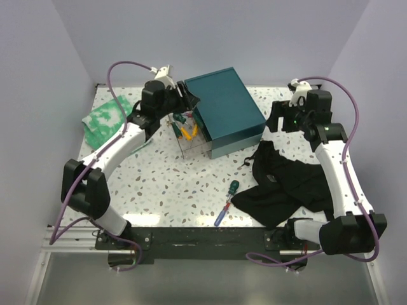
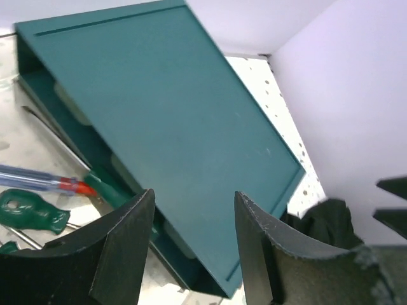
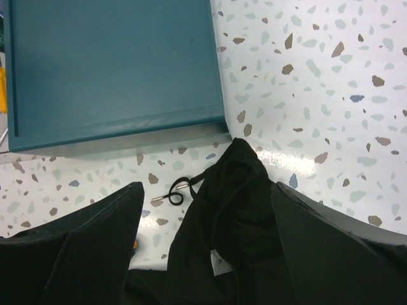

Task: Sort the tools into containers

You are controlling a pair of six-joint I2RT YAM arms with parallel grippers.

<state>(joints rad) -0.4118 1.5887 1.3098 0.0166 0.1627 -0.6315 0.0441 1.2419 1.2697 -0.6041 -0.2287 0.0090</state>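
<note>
Some tools [image 1: 184, 130] are already in the clear box [image 1: 191, 147]: green, orange and red-and-blue ones. The left fingers [image 1: 191, 96] hang over that box, right beside the teal box [image 1: 226, 108]. They are apart and hold nothing. A screwdriver [image 1: 227, 200] lies on the tabletop [image 1: 165, 184], near the black cloth [image 1: 286, 181]. The right fingers [image 1: 280, 117] are wide and empty above the cloth. I think the job is partly done, and that screwdriver is left to put away.

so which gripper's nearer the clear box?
Left: the left gripper hovers at the far end of the clear box; right gripper is past the teal box, above the black cloth.
</note>
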